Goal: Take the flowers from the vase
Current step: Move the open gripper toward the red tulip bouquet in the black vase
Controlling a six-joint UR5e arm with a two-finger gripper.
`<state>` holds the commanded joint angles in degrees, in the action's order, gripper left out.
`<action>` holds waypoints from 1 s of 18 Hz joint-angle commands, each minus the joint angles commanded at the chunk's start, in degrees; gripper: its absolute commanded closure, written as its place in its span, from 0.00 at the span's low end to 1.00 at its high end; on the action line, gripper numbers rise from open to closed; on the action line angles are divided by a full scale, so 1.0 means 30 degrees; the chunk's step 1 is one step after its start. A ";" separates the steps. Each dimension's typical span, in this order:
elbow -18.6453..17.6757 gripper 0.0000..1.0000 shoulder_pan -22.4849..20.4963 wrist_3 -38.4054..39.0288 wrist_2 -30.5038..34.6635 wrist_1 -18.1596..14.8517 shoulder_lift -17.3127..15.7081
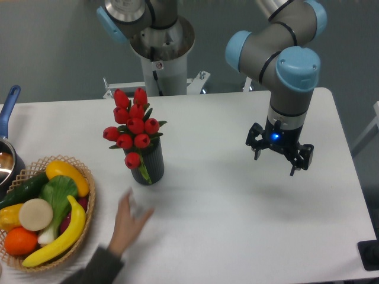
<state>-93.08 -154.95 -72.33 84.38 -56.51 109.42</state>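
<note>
The flowers (132,123), a bunch of red tulip buds with green leaves, stand upright in the vase (151,166), a short dark ribbed cylinder left of the table's middle. My gripper (275,163) hangs above the table well to the right of the vase, pointing down. Its two fingers (257,155) are spread apart with nothing between them. It touches neither flowers nor vase.
A person's hand (128,220), blurred, reaches in from the front edge just below the vase. A wicker basket (87,201) of fruit and vegetables sits at the front left. A blue-handled pot (7,118) is at the left edge. The arm's base (160,47) stands behind the table.
</note>
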 joint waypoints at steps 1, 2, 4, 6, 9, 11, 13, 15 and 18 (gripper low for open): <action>0.0000 0.00 0.0000 0.0000 0.0000 0.0000 0.0000; -0.0029 0.00 0.0000 0.0000 0.0000 0.0000 0.0000; -0.0116 0.00 0.0029 0.0000 -0.0029 0.0000 -0.0029; -0.0818 0.00 0.0058 0.0175 -0.0088 -0.0028 -0.0262; -0.2132 0.00 -0.0028 0.0585 -0.0408 -0.0059 -0.1402; -0.3130 0.00 -0.0205 0.0615 -0.1604 -0.0029 -0.2456; -0.3835 0.00 -0.0147 0.0819 -0.2545 -0.0029 -0.3365; -0.4275 0.00 -0.0117 0.0820 -0.3248 0.0029 -0.3865; -0.5765 0.00 0.0175 0.0791 -0.4536 0.0291 -0.5414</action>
<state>-110.37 -154.43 -69.96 70.77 -55.64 93.18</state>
